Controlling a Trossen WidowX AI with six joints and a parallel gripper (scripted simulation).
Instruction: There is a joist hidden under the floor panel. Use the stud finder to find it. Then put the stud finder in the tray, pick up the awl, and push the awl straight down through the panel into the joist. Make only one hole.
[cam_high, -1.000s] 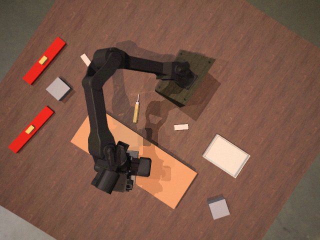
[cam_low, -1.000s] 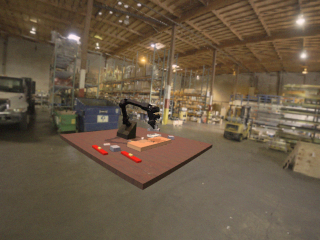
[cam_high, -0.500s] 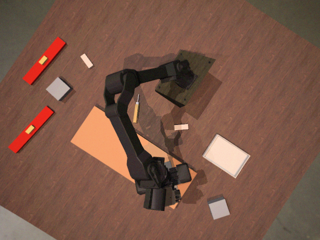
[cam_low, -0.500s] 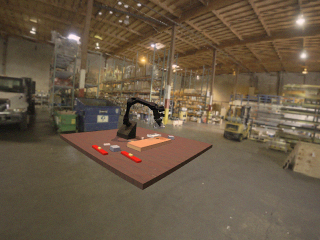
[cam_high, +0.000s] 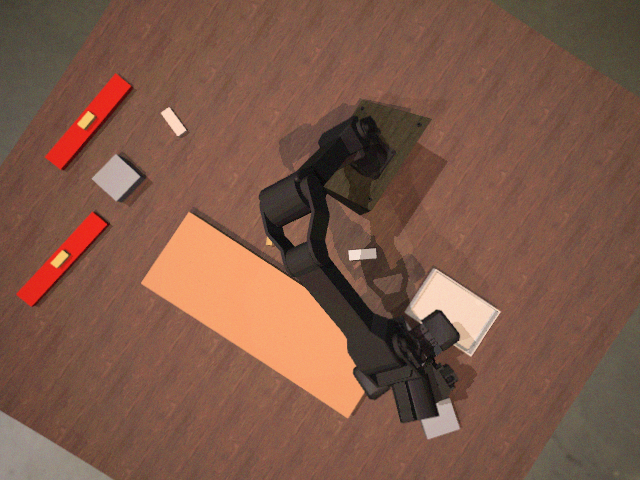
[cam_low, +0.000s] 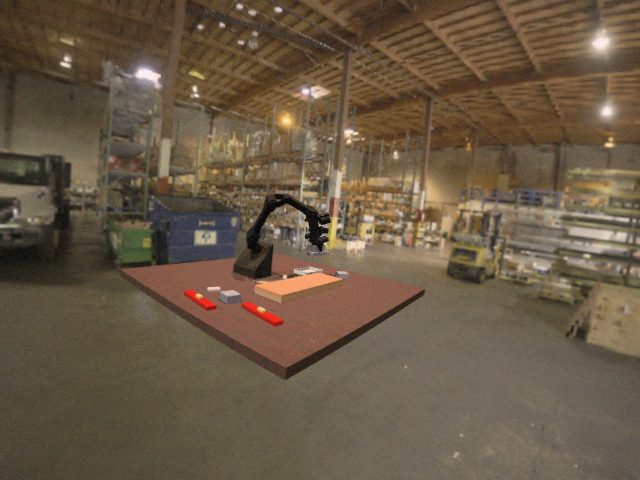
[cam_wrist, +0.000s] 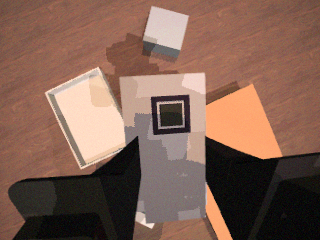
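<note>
- Up above the brown wood-grain counter (cam_high: 222, 103) (cam_low: 320, 320) (cam_wrist: 40, 30), the black jaws (cam_high: 445, 379) (cam_low: 317, 248) had a grey boxy stud finder (cam_low: 317, 253) (cam_wrist: 172, 155) gripped
- White rectangular tray (cam_high: 454, 304) (cam_low: 308, 270) (cam_wrist: 87, 117) sat near the flat orange panel (cam_high: 247, 313) (cam_low: 299, 287) (cam_wrist: 242, 122)

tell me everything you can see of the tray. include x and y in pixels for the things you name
The tray (cam_high: 423, 290) (cam_wrist: 63, 131) is a shallow, open rectangle, cream inside, with a low, thin, pale rim. It looks smooth and rigid, material unclear. It lies flat, open side up, on the brown table beyond one end of the orange panel, touching neither panel nor grey block. Shadow crosses part of its floor; nothing visible lies inside.
</note>
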